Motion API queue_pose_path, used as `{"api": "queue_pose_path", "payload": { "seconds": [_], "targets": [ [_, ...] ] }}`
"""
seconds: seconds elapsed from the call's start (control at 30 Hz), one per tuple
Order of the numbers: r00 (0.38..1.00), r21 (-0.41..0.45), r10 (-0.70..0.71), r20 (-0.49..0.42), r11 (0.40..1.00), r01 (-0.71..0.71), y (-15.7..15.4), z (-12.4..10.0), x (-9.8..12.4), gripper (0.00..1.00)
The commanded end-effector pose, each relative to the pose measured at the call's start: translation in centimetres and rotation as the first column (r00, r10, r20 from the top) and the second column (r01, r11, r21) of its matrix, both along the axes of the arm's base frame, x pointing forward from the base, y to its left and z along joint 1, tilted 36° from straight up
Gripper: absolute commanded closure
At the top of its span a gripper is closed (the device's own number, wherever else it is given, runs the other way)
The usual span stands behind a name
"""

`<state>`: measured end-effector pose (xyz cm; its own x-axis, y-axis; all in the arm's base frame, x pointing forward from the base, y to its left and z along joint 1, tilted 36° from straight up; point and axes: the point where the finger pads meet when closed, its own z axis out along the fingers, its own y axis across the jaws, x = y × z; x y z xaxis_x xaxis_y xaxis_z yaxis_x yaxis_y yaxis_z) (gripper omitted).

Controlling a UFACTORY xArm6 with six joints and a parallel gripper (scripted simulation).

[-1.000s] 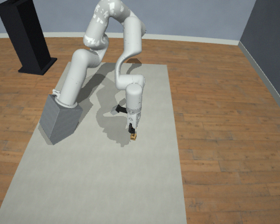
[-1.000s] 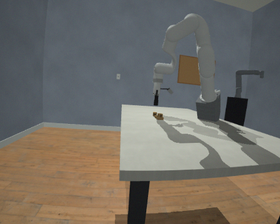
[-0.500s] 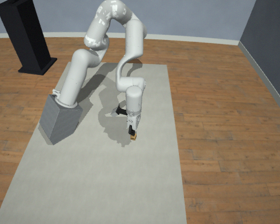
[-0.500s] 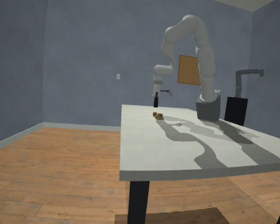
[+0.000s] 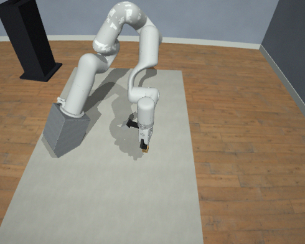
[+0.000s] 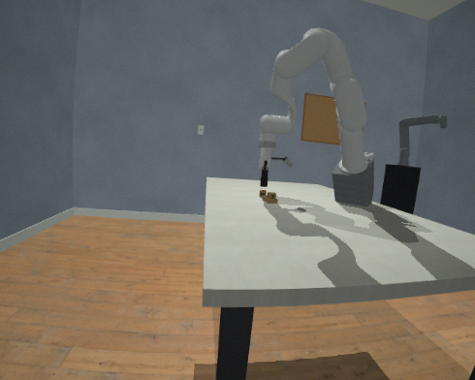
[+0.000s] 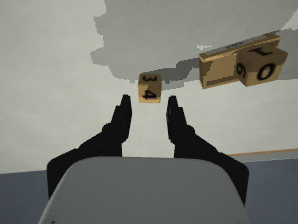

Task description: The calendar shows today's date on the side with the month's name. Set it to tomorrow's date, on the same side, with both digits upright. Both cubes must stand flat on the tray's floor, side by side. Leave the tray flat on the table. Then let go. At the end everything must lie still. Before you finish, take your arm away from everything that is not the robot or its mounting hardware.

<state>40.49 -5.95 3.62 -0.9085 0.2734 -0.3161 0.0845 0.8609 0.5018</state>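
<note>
Against blue walls, on a pale tabletop [image 5: 114, 193] [image 6: 256, 242] [image 7: 45, 100]: loose cube [image 6: 263, 193] [image 7: 150, 88] outside tray [image 6: 270, 201] [image 7: 217, 70], near left of it in the wrist view. Above, gripper [image 5: 144, 146] [image 6: 264, 185] [image 7: 149, 104] empty, jaws partly apart, presumably for straddling.

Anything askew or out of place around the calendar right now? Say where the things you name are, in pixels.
Yes: one cube [image 7: 150, 88], showing 3 and 4, sits outside the tray [image 7: 212, 74] on the tabletop, though both belong inside. The other cube [image 7: 265, 70] is at the tray. I see no damage.
</note>
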Motion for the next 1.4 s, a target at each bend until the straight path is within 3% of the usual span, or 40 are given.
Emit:
{"api": "queue_pose_path", "payload": {
  "seconds": [0.0, 1.37],
  "targets": [
    [1.0, -0.001, -0.001, 0.003, 1.0, 0.001, 0.19, -0.44, 0.35, 0.53],
    [1.0, -0.001, -0.001, 0.003, 1.0, 0.001, 0.51, -1.04, 0.65, 0.53]
  ]
}}
